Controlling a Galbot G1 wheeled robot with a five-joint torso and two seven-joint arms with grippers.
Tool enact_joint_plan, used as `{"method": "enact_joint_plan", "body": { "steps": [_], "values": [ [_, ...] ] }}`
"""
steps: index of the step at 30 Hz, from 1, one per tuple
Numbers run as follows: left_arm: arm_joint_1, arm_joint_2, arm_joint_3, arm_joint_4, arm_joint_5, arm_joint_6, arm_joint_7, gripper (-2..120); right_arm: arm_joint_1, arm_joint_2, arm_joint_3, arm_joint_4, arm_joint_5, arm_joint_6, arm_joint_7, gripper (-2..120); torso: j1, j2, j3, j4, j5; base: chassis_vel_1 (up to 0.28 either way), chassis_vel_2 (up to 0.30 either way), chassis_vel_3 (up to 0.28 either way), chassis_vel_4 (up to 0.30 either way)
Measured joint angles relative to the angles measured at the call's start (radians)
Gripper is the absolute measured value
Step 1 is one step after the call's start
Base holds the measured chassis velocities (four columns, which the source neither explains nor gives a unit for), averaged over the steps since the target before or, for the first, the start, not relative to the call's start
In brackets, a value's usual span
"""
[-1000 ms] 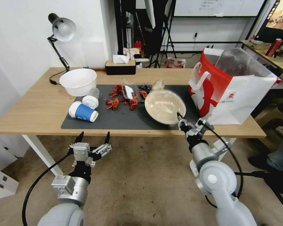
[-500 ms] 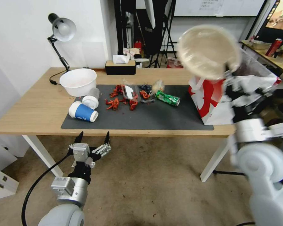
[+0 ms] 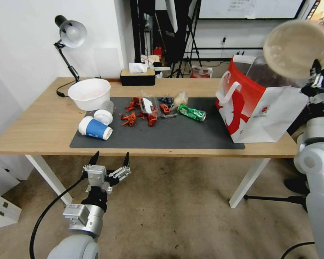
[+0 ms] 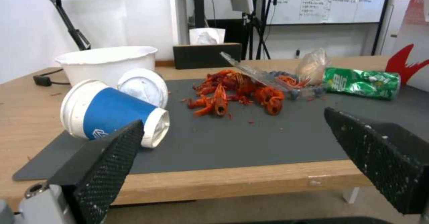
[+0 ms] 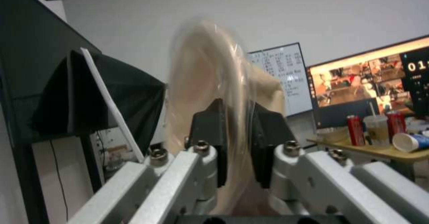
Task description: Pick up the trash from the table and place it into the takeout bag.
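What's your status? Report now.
Right gripper shut on bowl, raised over bag. Left gripper open, below table. Nothing blocking.

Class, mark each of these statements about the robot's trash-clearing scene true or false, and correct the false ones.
1. The right gripper grips the beige bowl by its rim. True.
2. The beige bowl lies inside the takeout bag. False: it is held in the air above the bag's far side.
3. The blue paper cup lies on its side on the dark grey mat. True.
4. The left gripper holds the green can. False: it hangs open below the table's front edge, and the can lies on the mat.
5. The takeout bag stands upright on the table. True.
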Motion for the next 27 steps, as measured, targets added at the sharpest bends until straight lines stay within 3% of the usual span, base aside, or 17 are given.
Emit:
{"method": "enact_joint_plan", "body": {
  "steps": [4, 11, 14, 17, 24, 26, 27],
  "values": [
    [0.0, 0.0, 0.0, 0.001, 0.0, -0.004, 0.002, 100, 0.003, 0.001, -0.005, -0.004, 0.003, -0.012, 0.006, 34, 0.0, 0.0, 0.0, -0.0001, -0.0001, 0.0, 0.0, 0.0, 0.0],
    [-0.003, 0.0, 0.0, 0.005, 0.001, -0.007, 0.003, 100, -0.001, -0.002, -0.004, 0.012, 0.045, -0.008, 0.0, 54, 0.0, 0.0, 0.0, -0.0001, 0.0, 0.0, 0.0, 0.0, 0.0],
    [-0.006, 0.0, 0.001, 0.009, 0.001, -0.007, 0.004, 100, -0.049, -0.001, -0.005, 0.093, 0.184, 0.007, -0.069, 70, 0.0, 0.0, 0.0, 0.0, -0.0004, 0.0, 0.0, 0.0, 0.0],
    [-0.008, 0.0, 0.002, 0.011, 0.001, -0.009, 0.004, 100, -0.111, 0.003, -0.03, 0.159, 0.207, 0.012, -0.131, 80, 0.0, 0.0, 0.0, -0.0002, -0.0003, 0.0, 0.0, 0.0, 0.0],
    [-0.01, 0.0, 0.002, 0.014, 0.0, -0.013, 0.004, 100, -0.197, 0.013, -0.08, 0.232, 0.151, -0.001, -0.168, 92, 0.0, 0.0, 0.0, 0.0, -0.0004, 0.0, 0.0, 0.0, 0.0],
    [-0.01, 0.0, 0.001, 0.019, -0.005, -0.022, 0.004, 100, -0.334, 0.037, -0.174, 0.261, -0.099, -0.001, -0.177, 100, 0.0, 0.0, 0.0, -0.0001, -0.0001, 0.0, 0.0, 0.0, 0.0],
    [-0.01, 0.0, 0.001, 0.019, -0.005, -0.022, 0.004, 100, -0.334, 0.037, -0.174, 0.261, -0.099, -0.001, -0.177, 100, 0.0, 0.0, 0.0, -0.0001, -0.0001, 0.0, 0.0, 0.0, 0.0]
  ]
}}
